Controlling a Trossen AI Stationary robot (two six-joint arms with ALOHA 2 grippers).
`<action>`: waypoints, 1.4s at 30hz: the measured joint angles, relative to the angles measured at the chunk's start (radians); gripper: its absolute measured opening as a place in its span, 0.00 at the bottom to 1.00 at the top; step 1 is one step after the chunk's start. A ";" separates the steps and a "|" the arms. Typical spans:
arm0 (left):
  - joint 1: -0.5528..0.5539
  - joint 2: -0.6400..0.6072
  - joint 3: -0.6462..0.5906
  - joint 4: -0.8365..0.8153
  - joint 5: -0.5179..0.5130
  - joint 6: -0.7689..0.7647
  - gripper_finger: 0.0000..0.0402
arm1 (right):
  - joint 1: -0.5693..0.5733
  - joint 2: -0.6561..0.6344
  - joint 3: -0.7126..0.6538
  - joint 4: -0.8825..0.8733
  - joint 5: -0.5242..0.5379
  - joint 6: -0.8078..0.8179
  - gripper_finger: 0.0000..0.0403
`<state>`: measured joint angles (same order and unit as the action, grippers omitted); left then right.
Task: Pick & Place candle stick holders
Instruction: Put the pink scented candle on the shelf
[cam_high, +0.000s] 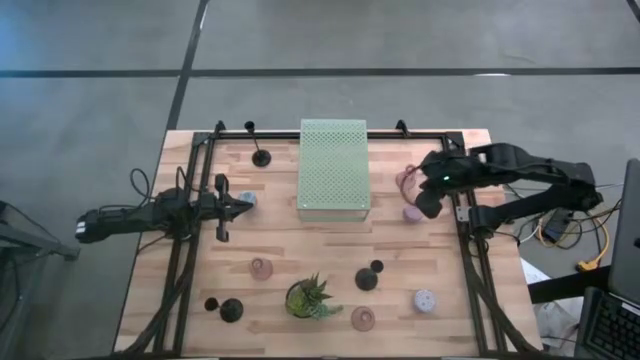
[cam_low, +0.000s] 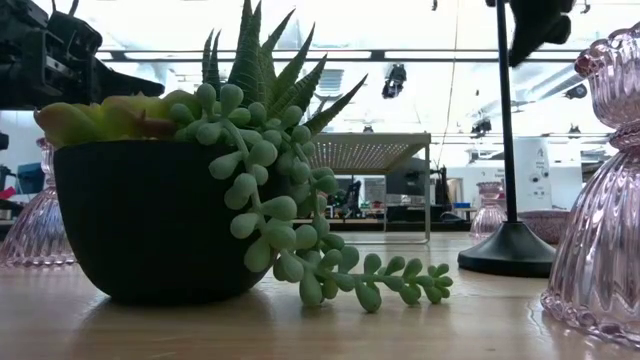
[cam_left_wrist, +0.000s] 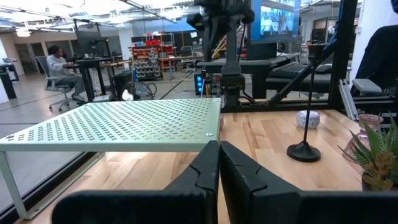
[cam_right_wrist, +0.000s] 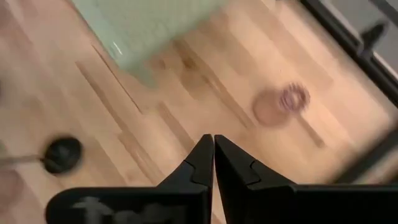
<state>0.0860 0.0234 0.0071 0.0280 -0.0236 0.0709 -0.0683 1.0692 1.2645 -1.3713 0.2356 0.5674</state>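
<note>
Candle stick holders stand scattered on the wooden table: black ones (cam_high: 261, 157) (cam_high: 367, 278) (cam_high: 232, 310), pink glass ones (cam_high: 262, 267) (cam_high: 363, 318) (cam_high: 405, 180), and lilac-grey ones (cam_high: 424, 300) (cam_high: 412, 213) (cam_high: 247, 198). My left gripper (cam_high: 240, 206) (cam_left_wrist: 219, 152) hovers at the table's left, shut and empty, with a lilac-grey holder just beside its tip. My right gripper (cam_high: 428, 203) (cam_right_wrist: 213, 144) is shut and empty above the far right. Below it are a pink holder (cam_right_wrist: 283, 102) and a lilac-grey one.
The pale green perforated box (cam_high: 334, 168) stands at the far middle between both arms. The spiky potted plant (cam_high: 310, 297) sits near the front edge and fills the low view (cam_low: 150, 220). A black frame (cam_high: 190, 230) runs along the table's sides. A person sits in the room beyond.
</note>
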 joint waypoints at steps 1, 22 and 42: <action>0.000 0.000 0.000 0.000 0.000 0.000 0.05 | -0.006 0.018 0.005 -0.034 -0.001 0.018 0.02; 0.000 0.000 0.000 -0.003 0.000 0.000 0.05 | -0.131 0.070 -0.222 0.011 -0.130 0.154 0.54; 0.000 0.000 0.000 -0.004 0.000 0.000 0.05 | -0.215 0.106 -0.500 0.312 -0.145 0.242 0.99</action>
<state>0.0860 0.0231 0.0072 0.0242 -0.0235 0.0709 -0.2831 1.1754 0.7642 -1.0595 0.0907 0.8089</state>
